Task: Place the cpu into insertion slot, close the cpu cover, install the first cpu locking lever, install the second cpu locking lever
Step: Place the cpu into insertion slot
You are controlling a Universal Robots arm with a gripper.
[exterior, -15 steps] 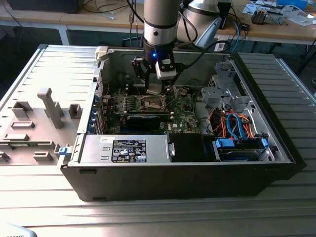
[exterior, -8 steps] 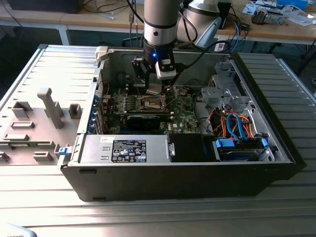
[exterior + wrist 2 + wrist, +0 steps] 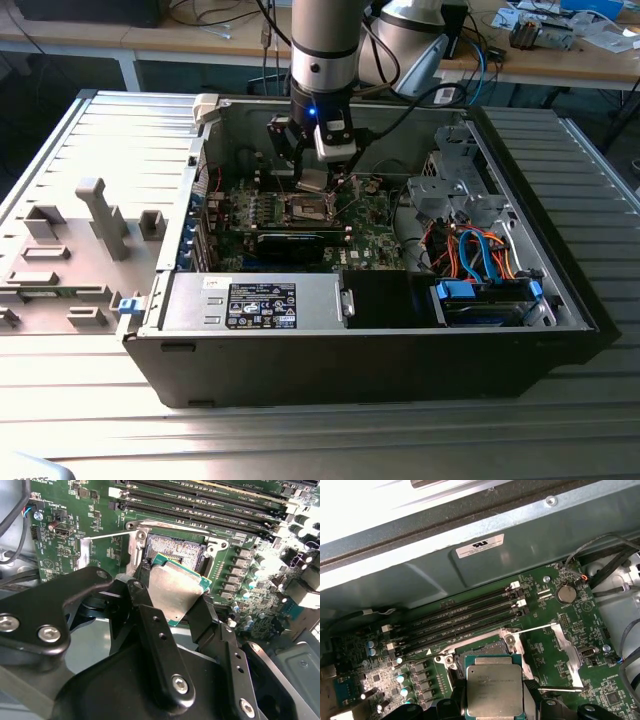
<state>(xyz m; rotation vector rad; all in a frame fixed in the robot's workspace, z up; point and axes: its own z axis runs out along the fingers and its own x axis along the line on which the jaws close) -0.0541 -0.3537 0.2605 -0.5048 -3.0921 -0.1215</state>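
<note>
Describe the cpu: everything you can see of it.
The cpu is a flat square chip with a dull silver metal top and a thin green board edge. The pincer grips it by two opposite edges with black fingers. It hangs slightly tilted over the open insertion slot, not yet seated.

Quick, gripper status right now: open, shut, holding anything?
Gripper: shut on the cpu, holding it over the insertion slot, not seated.
</note>
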